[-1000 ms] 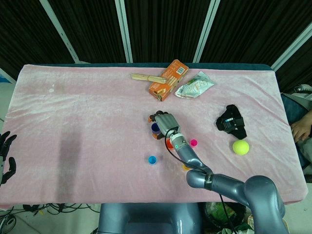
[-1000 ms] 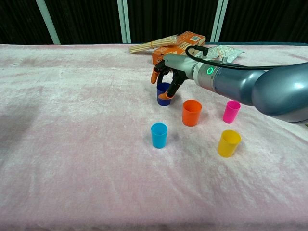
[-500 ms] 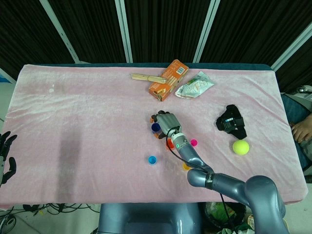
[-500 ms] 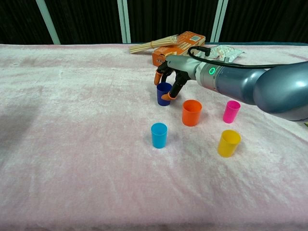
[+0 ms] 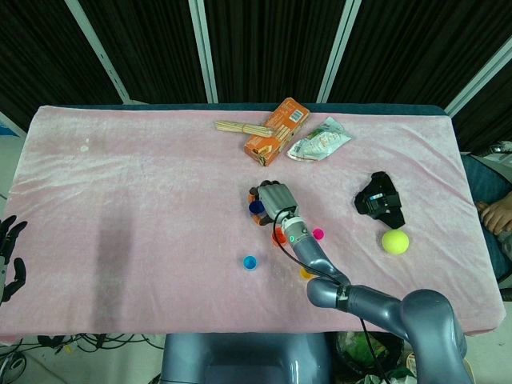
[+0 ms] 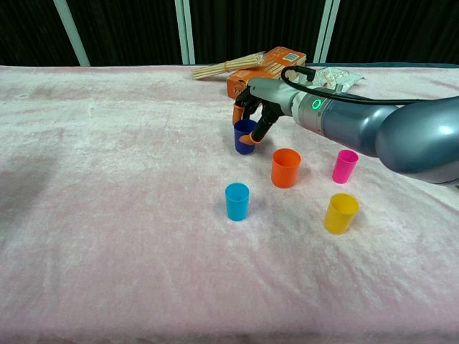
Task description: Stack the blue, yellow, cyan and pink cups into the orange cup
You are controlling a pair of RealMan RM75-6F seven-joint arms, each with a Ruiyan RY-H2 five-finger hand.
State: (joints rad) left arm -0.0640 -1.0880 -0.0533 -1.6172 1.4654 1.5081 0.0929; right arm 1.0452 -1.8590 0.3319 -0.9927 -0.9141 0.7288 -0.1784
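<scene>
My right hand point(image 6: 256, 104) point(image 5: 272, 198) reaches down over the dark blue cup point(image 6: 243, 139) point(image 5: 255, 208) and pinches its rim between an orange-tipped thumb and a finger. The cup leans slightly, with its base at or just above the cloth. To its right, the orange cup point(image 6: 285, 168) point(image 5: 277, 237) stands upright. The pink cup point(image 6: 344, 165) point(image 5: 318, 234) is further right. The yellow cup point(image 6: 341, 213) point(image 5: 305, 274) and the cyan cup point(image 6: 237, 201) point(image 5: 250, 262) stand nearer me. My left hand point(image 5: 10, 254) hangs off the table's left edge, fingers apart and holding nothing.
An orange box point(image 5: 276, 130) with wooden sticks point(image 5: 240, 126) and a snack bag point(image 5: 318, 141) lie at the back of the pink cloth point(image 5: 144, 200). A black object point(image 5: 379, 199) and a yellow-green ball point(image 5: 394, 241) sit at the right.
The right hand has closed further around the blue cup's rim and drawn back slightly. The cup has shifted a little with it. The other cups and the left hand are unmoved.
</scene>
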